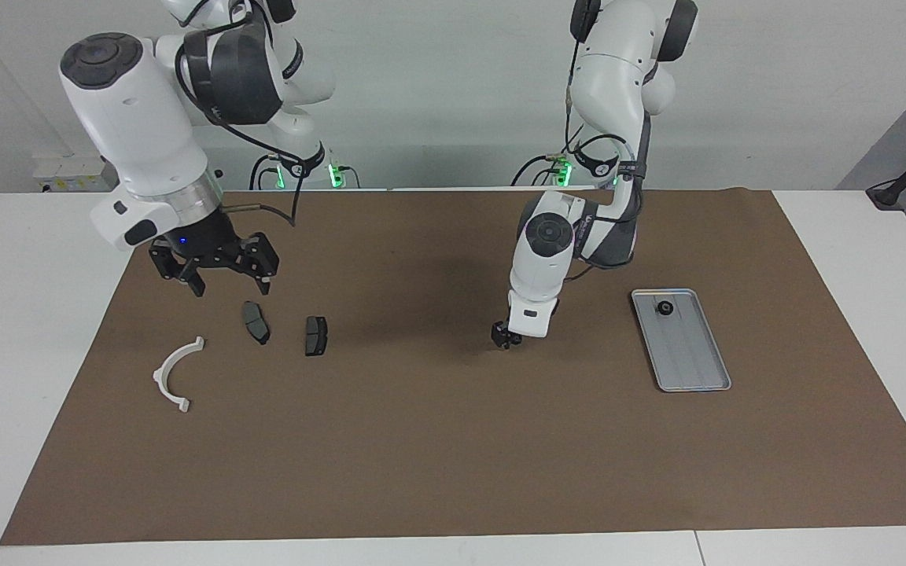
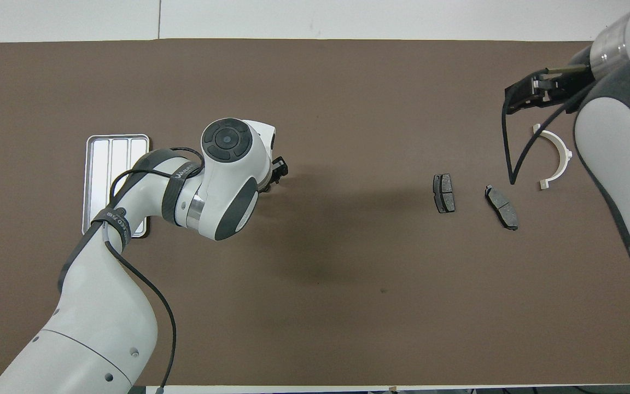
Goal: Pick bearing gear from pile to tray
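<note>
- The left gripper point(image 1: 505, 338) reaches down at the middle of the brown mat point(image 1: 453, 456), its tip right at the mat's surface — the arm's white wrist stands almost upright above it.
- Whether the left gripper is open or closed I cannot tell, nor whether it has hold of anything. The spot under its tip is hidden in both views.
- The right gripper point(image 1: 230, 286) hangs raised over the mat at the right arm's end of the table, above the area of the scattered parts. Its fingers point(image 1: 265, 281) are spread wide and hold nothing.
- One bearing gear point(image 1: 664, 307), small, black and round, lies in the tray point(image 1: 693, 369), at the tray's end nearer to the robots.
- The tray is a flat silver rectangle with lengthwise ribs. It lies on the mat toward the left arm's end, well apart from the left gripper.
- The pile is a loose scatter toward the right arm's end — two dark brake pads point(image 1: 256, 322) lie flat side by side, near each other but apart.
- A white half-ring bracket point(image 1: 174, 376) lies farther from the robots than the pads and closer to the mat's edge, touching neither pad.
</note>
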Controlling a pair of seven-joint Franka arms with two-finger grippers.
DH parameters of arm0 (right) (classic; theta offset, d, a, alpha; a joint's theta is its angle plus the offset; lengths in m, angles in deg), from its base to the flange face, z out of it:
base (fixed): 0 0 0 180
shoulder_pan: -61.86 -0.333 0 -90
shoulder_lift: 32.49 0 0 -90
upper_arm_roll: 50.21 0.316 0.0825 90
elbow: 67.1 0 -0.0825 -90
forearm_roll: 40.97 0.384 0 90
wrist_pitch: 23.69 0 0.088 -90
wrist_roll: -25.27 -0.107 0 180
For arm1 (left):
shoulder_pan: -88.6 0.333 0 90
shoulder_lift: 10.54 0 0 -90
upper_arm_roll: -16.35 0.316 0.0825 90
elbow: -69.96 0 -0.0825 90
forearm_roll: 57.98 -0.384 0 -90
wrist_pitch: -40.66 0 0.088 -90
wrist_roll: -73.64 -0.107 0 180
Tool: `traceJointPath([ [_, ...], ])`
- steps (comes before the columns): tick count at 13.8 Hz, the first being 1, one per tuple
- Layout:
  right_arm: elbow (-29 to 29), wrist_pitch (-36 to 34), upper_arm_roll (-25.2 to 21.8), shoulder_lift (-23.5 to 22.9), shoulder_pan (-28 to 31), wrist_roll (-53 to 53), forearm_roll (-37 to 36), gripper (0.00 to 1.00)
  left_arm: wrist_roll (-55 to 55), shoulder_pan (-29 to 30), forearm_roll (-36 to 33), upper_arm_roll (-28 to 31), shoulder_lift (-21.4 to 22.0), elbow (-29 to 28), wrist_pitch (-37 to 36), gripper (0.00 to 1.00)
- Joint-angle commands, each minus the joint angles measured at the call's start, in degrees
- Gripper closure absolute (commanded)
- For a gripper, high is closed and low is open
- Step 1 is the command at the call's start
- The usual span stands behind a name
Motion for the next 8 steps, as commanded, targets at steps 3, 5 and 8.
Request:
traceJointPath([
  [3, -8.6, 2.8, 0.5, 9.2, 3.2, 3.5, 0.3, 0.0, 0.9, -1.1, -0.5, 0.9, 1.0, -1.7, 2.0, 0.43],
  [5, -9.2, 2.8, 0.5, 10.8, 3.3, 3.4, 0.3, 0.0, 1.0, -1.1, -0.5, 0.9, 1.0, -1.8, 2.0, 0.56],
  [8, -9.9, 1.9, 0.5, 12.4, 3.7, 3.5, 0.3, 0.0, 2.1, -1.1, -0.5, 0.9, 1.0, -2.0, 2.3, 1.0],
])
